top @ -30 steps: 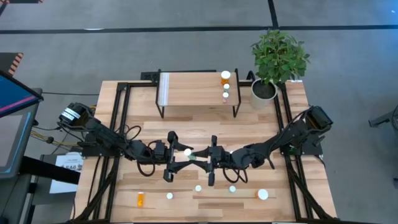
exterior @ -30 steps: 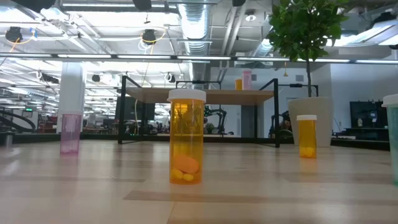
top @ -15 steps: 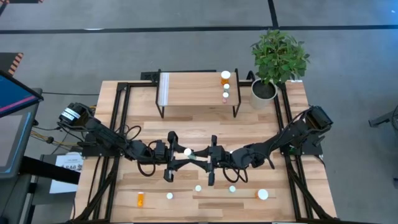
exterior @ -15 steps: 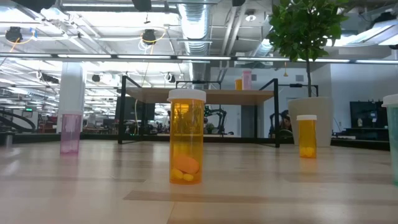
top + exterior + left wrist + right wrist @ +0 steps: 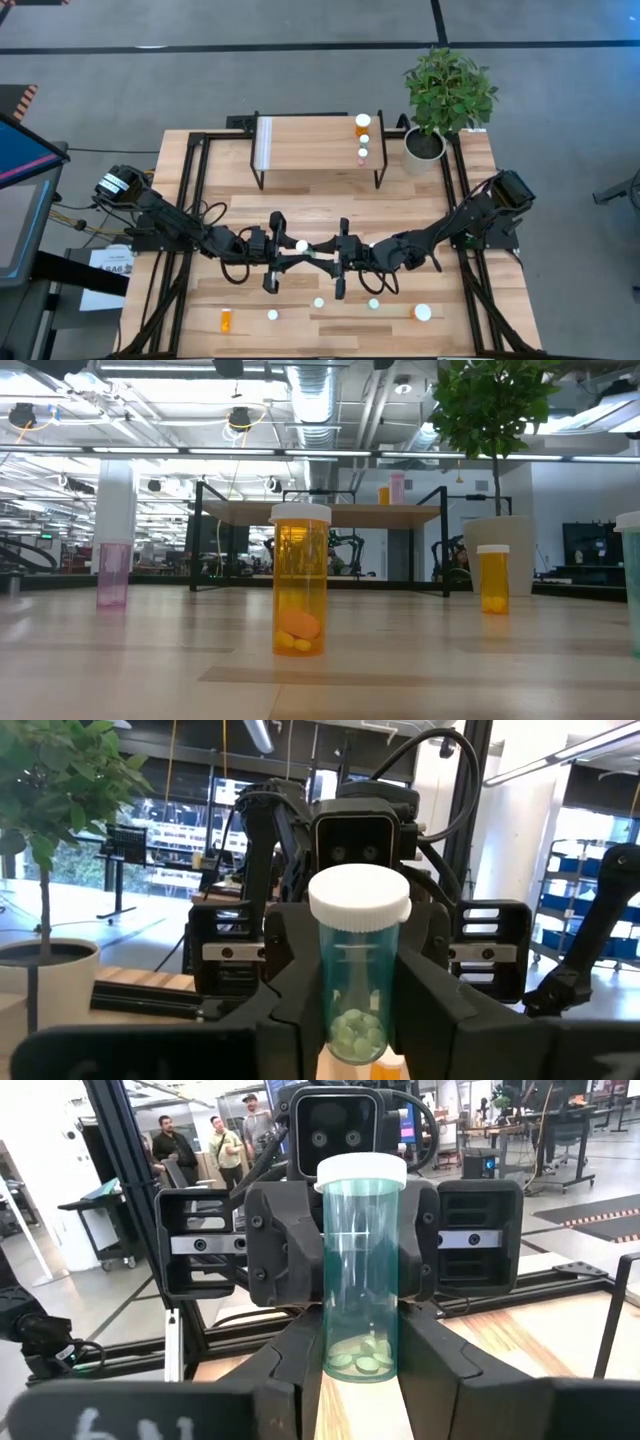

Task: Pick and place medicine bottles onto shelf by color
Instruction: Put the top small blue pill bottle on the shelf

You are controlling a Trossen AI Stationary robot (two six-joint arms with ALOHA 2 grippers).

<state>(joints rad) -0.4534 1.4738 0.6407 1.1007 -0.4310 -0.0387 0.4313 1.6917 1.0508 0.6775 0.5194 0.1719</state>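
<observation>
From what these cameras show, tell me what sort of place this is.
Probably a robotics lab in an open industrial workspace. Exposed silver ceiling ducts run overhead, blue bin racks line a wall, and people stand behind the light wooden worktable, where both claws meet at a green-tinted pill bottle.

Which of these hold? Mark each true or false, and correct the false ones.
1. The green bottle sits between the left gripper and the right gripper. True.
2. The shelf has no bottles on it. False: three bottles stand at its end nearest the pot.
3. An orange bottle is on the table, off the shelf. True.
4. The pot stands on the shelf. False: it is on the table beside the shelf.
5. The green bottle is empty. False: green pills lie at its bottom.
</observation>
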